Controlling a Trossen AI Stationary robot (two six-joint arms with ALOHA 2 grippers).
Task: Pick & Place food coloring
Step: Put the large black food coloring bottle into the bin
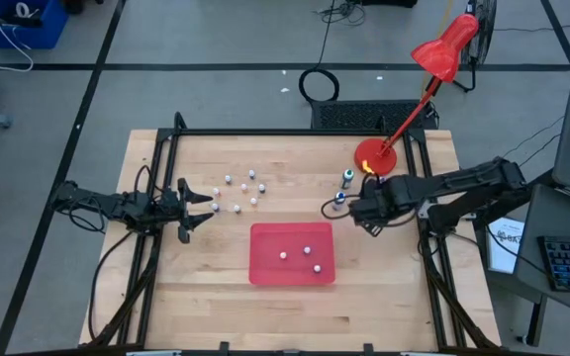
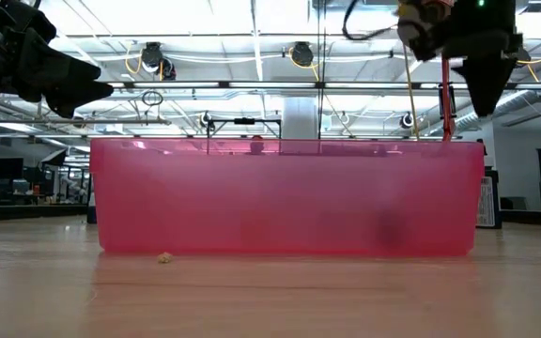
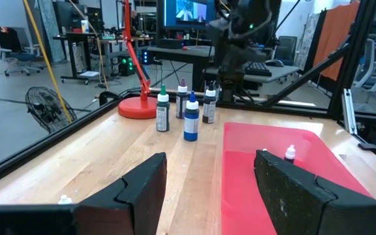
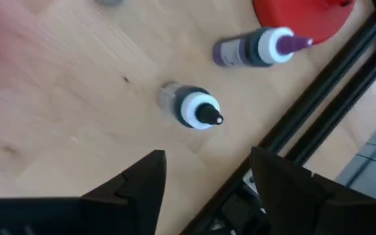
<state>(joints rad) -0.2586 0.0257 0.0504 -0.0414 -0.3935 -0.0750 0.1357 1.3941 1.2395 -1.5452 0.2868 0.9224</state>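
**Small bottles, light and easy to tip**

The right end effector (image 4: 204, 179) hangs over the far right part of the bench (image 1: 196, 297), close to the red lamp base (image 1: 374, 156). Its two fingers stand apart and nothing is between them. In the right wrist view, a dark bottle with a white collar and black tip (image 4: 193, 106) stands upright just ahead of the fingers, not touching them. A second bottle with a purple tip (image 4: 256, 47) stands a little farther, near the lamp base.

I judge these bottles as light, stiff plastic with a smooth round body, so they may slip or fall over if pushed from one side. The best hold is probably across the body below the cap, with the fingers closing evenly on both sides.

More food coloring is elsewhere: tiny white bottles (image 1: 242, 190) scattered on the bench near the left end effector (image 1: 194, 207), which waits open and empty, and three bottles (image 1: 305, 255) already lie in the red tray (image 1: 263, 273).
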